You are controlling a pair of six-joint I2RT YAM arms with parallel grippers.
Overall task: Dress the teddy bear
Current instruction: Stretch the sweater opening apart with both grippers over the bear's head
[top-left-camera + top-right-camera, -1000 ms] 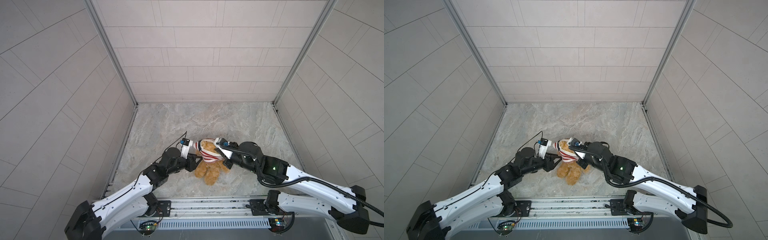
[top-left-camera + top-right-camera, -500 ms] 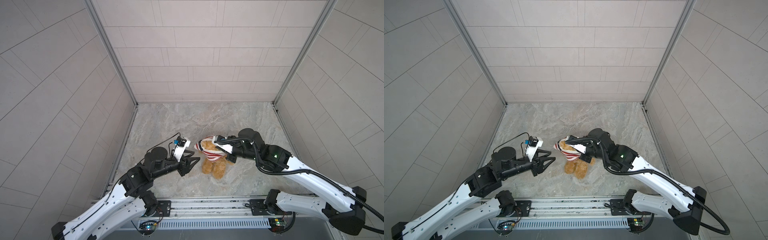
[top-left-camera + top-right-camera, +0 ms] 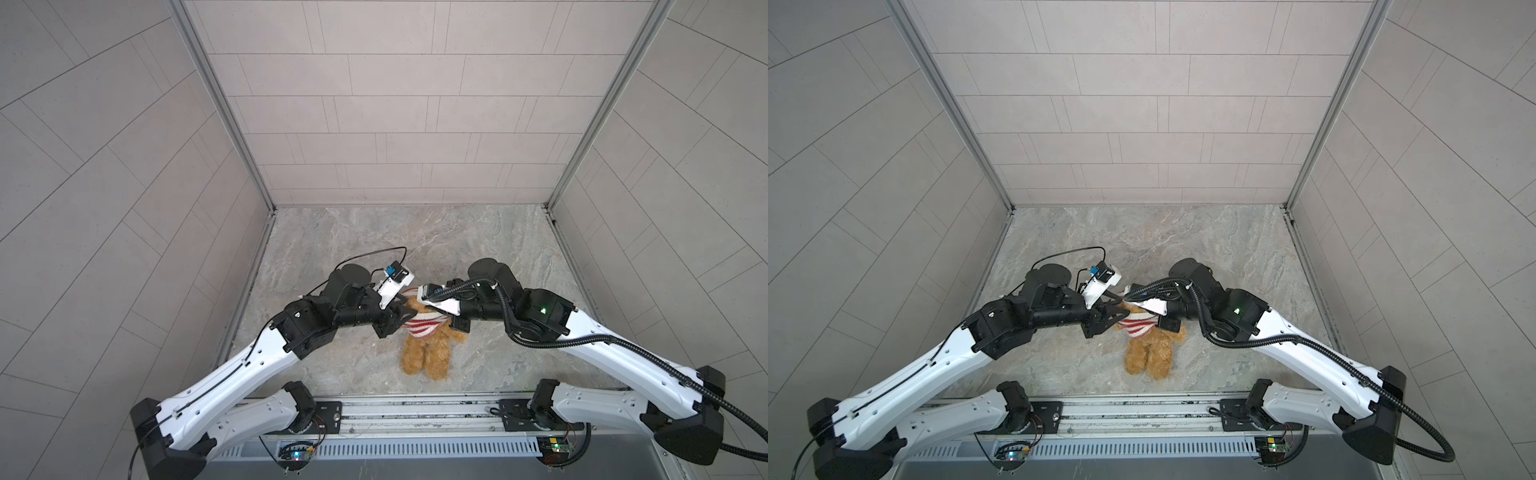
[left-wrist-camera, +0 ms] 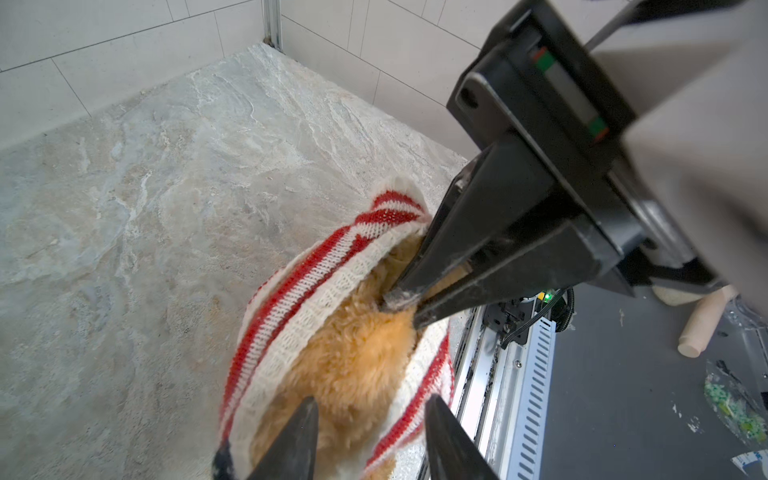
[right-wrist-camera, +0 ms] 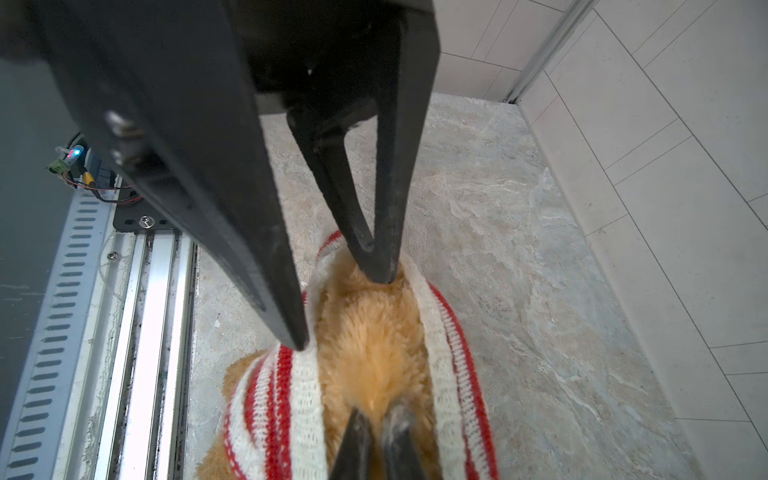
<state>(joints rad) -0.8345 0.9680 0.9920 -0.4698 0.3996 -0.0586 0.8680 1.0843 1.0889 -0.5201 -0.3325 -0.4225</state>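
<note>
- small fluffy golden-brown plush teddy bear (image 3: 428, 353) lies on grey marbled tabletop (image 3: 374, 241), legs toward front rail (image 3: 415, 409), between both grippers
- red-and-white striped knit sweater (image 3: 420, 328) bunched round its upper body
- left gripper (image 4: 371, 401): jaws spread, tips at the sweater opening
- right gripper (image 4: 401, 301): clenched tight at the sweater hem; pinching knit or fur, can't tell

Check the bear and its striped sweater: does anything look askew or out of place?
Yes. The sweater is bunched in a crooked band around the bear's upper body, not pulled down; its hem gapes, showing fur, and the legs are bare.
</note>
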